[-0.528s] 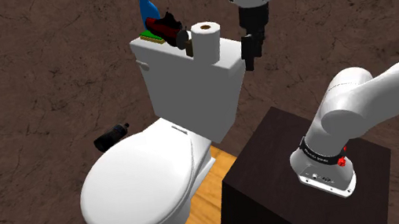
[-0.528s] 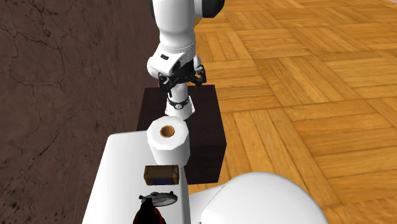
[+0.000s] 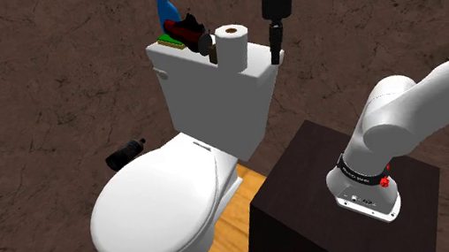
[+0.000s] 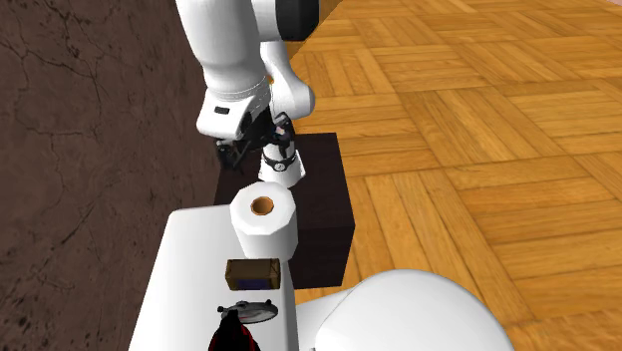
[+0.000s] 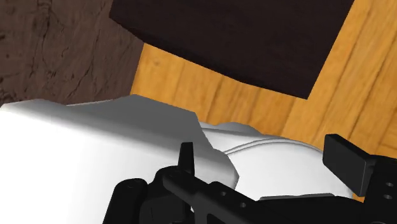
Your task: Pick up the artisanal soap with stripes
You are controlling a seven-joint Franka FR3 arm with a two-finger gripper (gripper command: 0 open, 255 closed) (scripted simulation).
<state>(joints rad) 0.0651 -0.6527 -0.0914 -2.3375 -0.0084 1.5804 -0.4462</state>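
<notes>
Overhead, the gripper [image 3: 275, 50] hangs pointing down near the toilet tank [image 3: 211, 104], jaws apart.

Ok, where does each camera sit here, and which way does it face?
Shoulder view: beside the stand, looking down at the toilet tank against the brown wall; the arm's base and the jaws show.
Second exterior view: above the tank's far end, looking along its top past the soap and toilet roll toward the stand; the forearm shows.
Wrist view: on the hand, looking down past the tank's end to the stand and wood floor; the open jaws show.
Shared: tank and stand in all three.
</notes>
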